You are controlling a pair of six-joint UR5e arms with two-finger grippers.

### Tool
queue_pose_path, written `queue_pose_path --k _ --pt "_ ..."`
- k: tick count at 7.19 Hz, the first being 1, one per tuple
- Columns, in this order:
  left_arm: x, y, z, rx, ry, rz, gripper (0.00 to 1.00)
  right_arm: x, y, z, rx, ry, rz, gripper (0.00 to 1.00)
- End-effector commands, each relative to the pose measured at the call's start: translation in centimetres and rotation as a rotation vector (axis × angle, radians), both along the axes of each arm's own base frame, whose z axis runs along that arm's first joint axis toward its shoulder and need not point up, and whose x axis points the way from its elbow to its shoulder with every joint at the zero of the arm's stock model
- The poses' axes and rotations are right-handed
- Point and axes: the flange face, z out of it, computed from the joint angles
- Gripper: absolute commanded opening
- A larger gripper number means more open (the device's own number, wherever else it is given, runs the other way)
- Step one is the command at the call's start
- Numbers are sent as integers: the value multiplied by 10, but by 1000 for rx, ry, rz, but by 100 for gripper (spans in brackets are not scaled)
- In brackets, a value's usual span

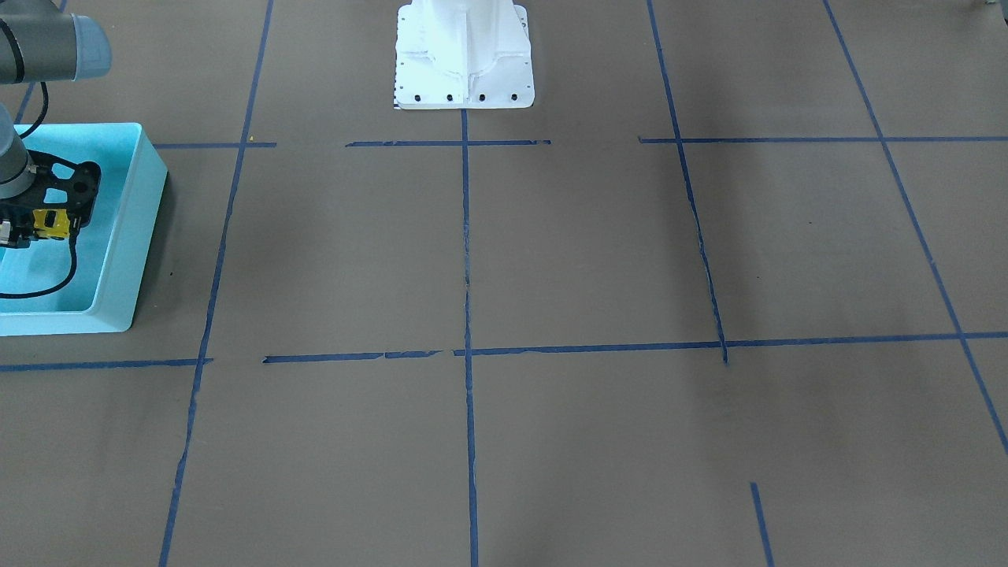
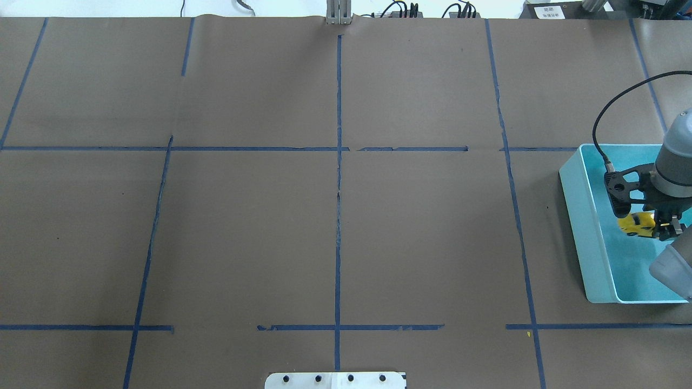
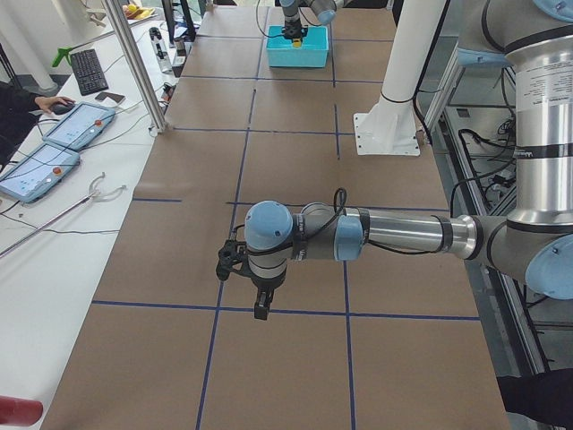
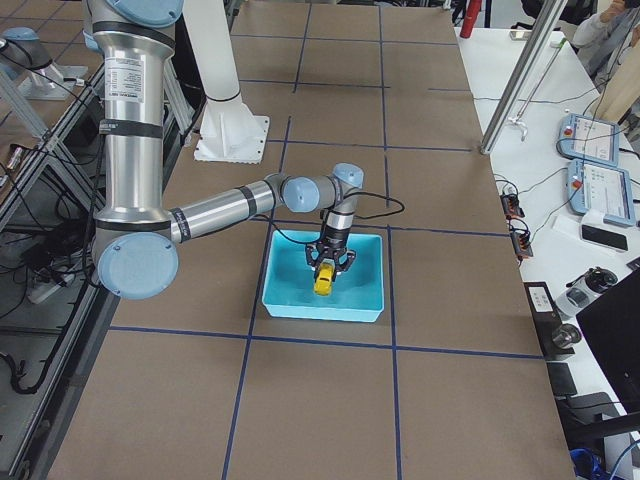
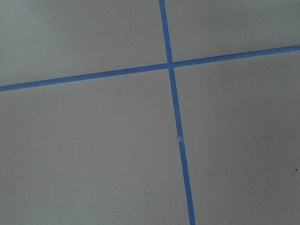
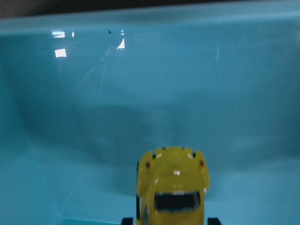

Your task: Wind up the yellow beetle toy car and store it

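Observation:
The yellow beetle toy car (image 2: 637,223) sits between the fingers of my right gripper (image 2: 644,225), inside the turquoise bin (image 2: 586,227) at the table's right end. The gripper is opening around the car, low over the bin floor. The front view shows the car (image 1: 52,224) in the bin (image 1: 130,228). The right wrist view shows the car between the fingertips. My left gripper (image 3: 261,309) shows only in the exterior left view, well above bare table; I cannot tell whether it is open or shut.
The white robot base (image 1: 465,55) stands at the middle of the table's robot side. Blue tape lines (image 5: 176,122) cross the brown table cover. A side desk with tablets (image 3: 63,134) and a metal pole (image 3: 134,63) stand beyond the far edge.

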Motion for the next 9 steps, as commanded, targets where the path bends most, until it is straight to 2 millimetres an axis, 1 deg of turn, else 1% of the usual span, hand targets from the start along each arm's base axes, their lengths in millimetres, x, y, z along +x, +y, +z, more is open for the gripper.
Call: queue_pose_path --k 1,2,3,4,5,7,8,9 --pt "0 -3 -5 11 -1 3 100 -4 -1 -6 -11 -31 -2 98" --pt "0 -5 -6 15 -2 3 100 -8 -4 -14 -10 -52 -3 98" --pt "1 -5 -7 16 -2 4 100 0 -17 -26 -4 -77 22 99" --pt "1 -5 -7 16 -2 4 100 33 -34 -29 -22 -110 100 99" --pt "1 -6 -7 18 -2 4 100 77 -48 -28 -48 -147 199 99" --pt "1 -6 -7 18 -2 4 100 166 -62 -8 -155 -171 399 99" --pt "1 -7 -8 20 -2 5 100 221 -63 -2 -163 -187 515 99" --pt "1 -7 -8 21 -2 4 100 273 -50 9 -177 -188 624 99"
